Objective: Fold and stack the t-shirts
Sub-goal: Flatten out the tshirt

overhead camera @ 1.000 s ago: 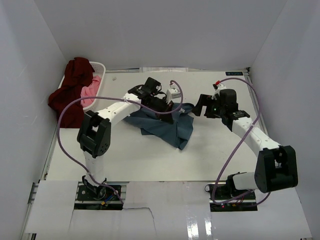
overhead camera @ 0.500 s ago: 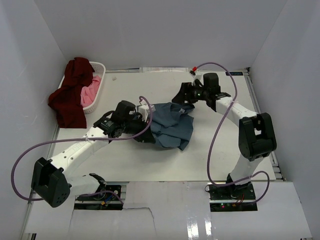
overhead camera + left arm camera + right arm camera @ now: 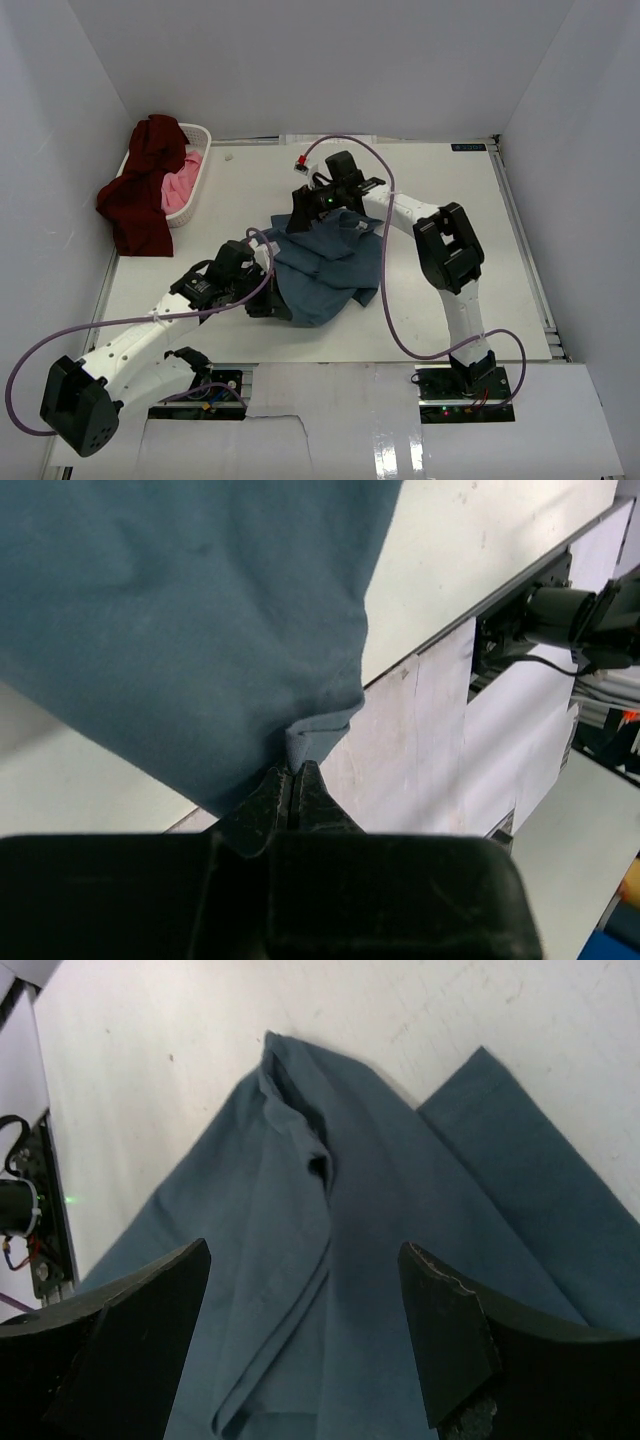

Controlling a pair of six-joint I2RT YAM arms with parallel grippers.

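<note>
The teal-blue t-shirt lies crumpled on the white table at the centre. My left gripper is shut on the shirt's near-left edge; in the left wrist view the closed fingertips pinch a fold of the blue cloth. My right gripper is open above the shirt's far edge; in the right wrist view the spread fingers stand over the blue shirt, holding nothing. A dark maroon t-shirt hangs over the basket's side. A pink t-shirt lies inside the basket.
A white plastic laundry basket stands at the far left corner by the wall. White walls enclose the table on three sides. Purple cables loop from both arms over the table.
My left gripper has pulled the blue shirt's edge toward the near left. My right arm has swung from the far right to the left, over the shirt's far edge. The shirt has spread nearer.
</note>
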